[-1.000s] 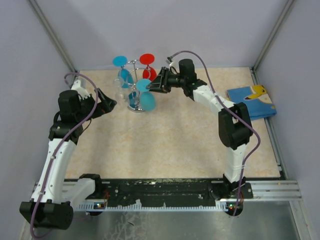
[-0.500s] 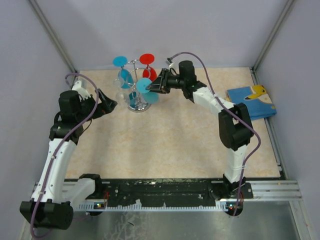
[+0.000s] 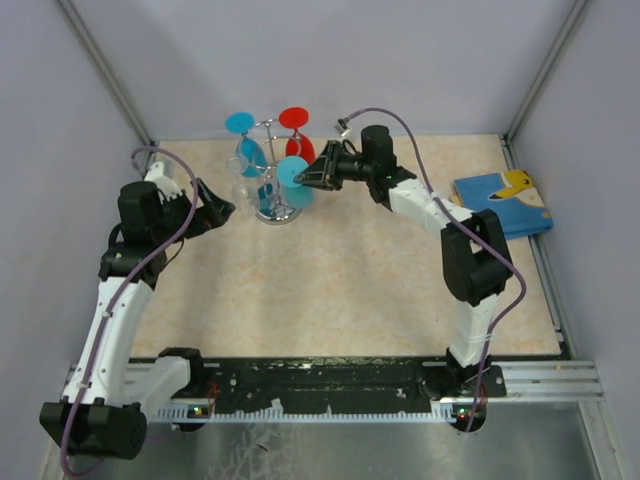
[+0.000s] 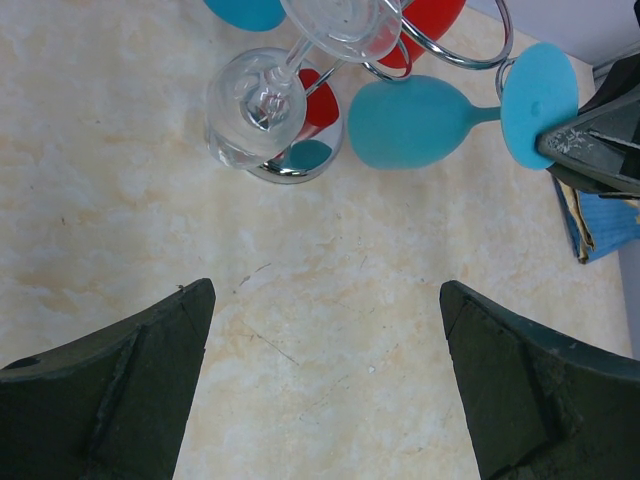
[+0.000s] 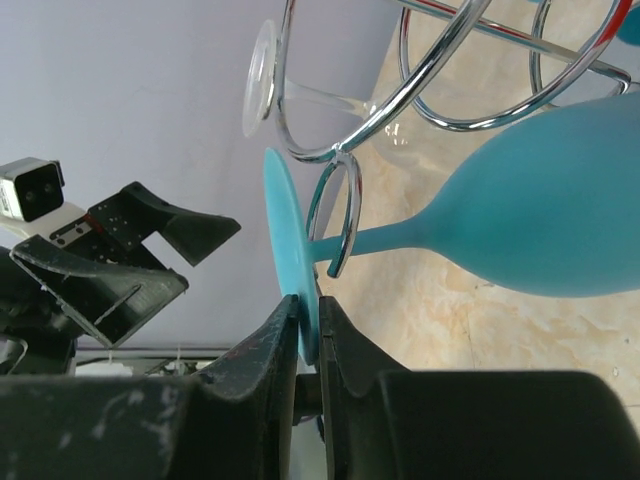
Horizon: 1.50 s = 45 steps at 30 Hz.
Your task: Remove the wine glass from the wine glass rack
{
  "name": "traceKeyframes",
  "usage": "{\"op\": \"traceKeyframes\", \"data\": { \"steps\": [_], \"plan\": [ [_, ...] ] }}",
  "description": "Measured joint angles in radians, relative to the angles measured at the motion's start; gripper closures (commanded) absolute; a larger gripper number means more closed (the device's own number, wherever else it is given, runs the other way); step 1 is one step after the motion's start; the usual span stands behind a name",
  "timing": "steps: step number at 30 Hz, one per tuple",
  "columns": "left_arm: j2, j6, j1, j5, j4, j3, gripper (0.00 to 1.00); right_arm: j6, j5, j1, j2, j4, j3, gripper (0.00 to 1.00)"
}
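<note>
My right hand (image 5: pixel 308 305) is clenched on the flat foot of the teal wine glass (image 5: pixel 560 215), the foot's lower rim hidden between my fingers; the stem passes through a wire loop of the wine glass rack (image 5: pixel 440 62), near the desk's (image 3: pixel 350 280) far edge, towards its left corner; the rack's base is mostly hidden behind glasses; my left hand (image 4: pixel 325 295) hangs released, its fingers spread wide open.
</note>
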Motion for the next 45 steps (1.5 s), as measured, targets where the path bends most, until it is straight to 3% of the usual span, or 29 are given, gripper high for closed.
{"op": "traceKeyframes", "data": {
  "steps": [7,9,10,22,28,34,40,45],
  "plan": [
    [-0.004,0.0,0.0,0.002,0.0,0.0,0.0,0.019,0.0,-0.008,-0.07,0.018,-0.078,0.88],
    [-0.004,0.0,0.0,0.003,0.0,0.0,0.0,0.025,-0.002,-0.013,-0.092,0.025,-0.099,0.92],
    [-0.004,0.0,0.0,0.003,0.0,0.0,0.0,0.031,-0.002,-0.015,-0.105,0.028,-0.113,1.0],
    [-0.006,0.0,0.0,0.01,0.0,-0.001,0.0,0.009,-0.005,-0.035,-0.143,0.009,-0.147,1.0],
    [-0.011,0.0,0.0,0.009,0.0,-0.002,0.0,-0.093,0.015,-0.041,-0.216,-0.138,-0.19,1.0],
    [-0.02,0.0,0.0,0.009,0.0,-0.006,0.0,-0.266,0.081,-0.097,-0.391,-0.329,-0.286,1.0],
    [-0.024,0.0,0.0,0.014,0.001,-0.031,0.0,-0.475,0.29,-0.189,-0.438,-0.563,-0.275,1.0],
    [-0.024,0.0,0.0,0.022,0.001,-0.048,0.0,-0.621,0.642,-0.202,-0.262,-0.764,-0.067,1.0]
  ]
}}
